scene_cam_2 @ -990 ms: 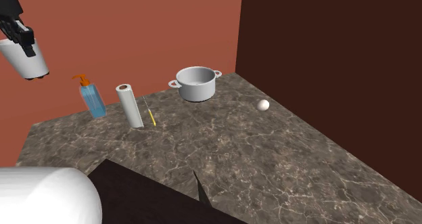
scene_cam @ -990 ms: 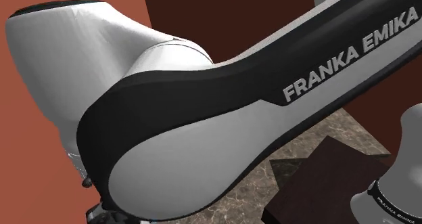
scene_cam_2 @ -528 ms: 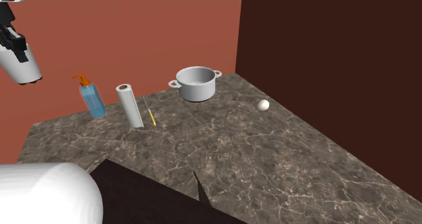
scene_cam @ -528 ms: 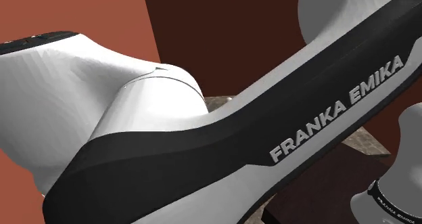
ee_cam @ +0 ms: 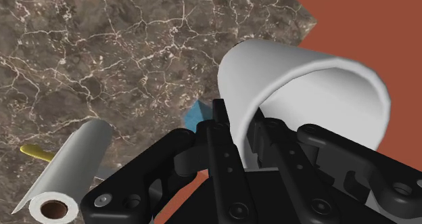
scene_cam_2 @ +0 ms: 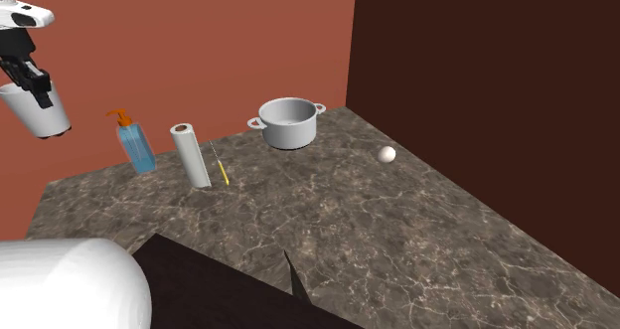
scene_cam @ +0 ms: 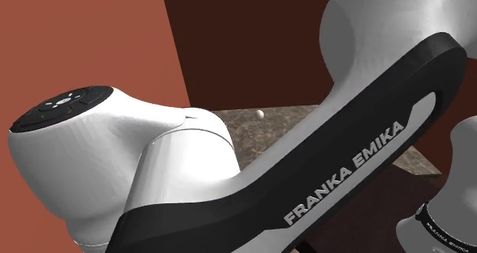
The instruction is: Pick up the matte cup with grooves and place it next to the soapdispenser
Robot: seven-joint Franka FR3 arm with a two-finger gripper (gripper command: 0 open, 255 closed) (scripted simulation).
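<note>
While the gripper (ee_cam: 238,131) clasps it, the smooth white cup (ee_cam: 304,87) tapers.

Marble counter (scene_cam_2: 397,238) — soap dispenser (scene_cam_2: 135,143), paper roll (scene_cam_2: 191,155), yellow stick (scene_cam_2: 222,172), pot (scene_cam_2: 288,123), white ball (scene_cam_2: 387,155)

Paper roll (scene_cam_2: 190,155) stands between soap dispenser (scene_cam_2: 133,143) and pot (scene_cam_2: 288,123) on counter (scene_cam_2: 348,218).

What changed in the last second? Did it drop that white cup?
No, the gripper stays shut on the white cup. It kept the cup at about the same tilt and brought it a little lower, in the air at the second exterior view's left of the soap dispenser. The dispenser, paper towel roll, pot and white ball have not moved.
</note>
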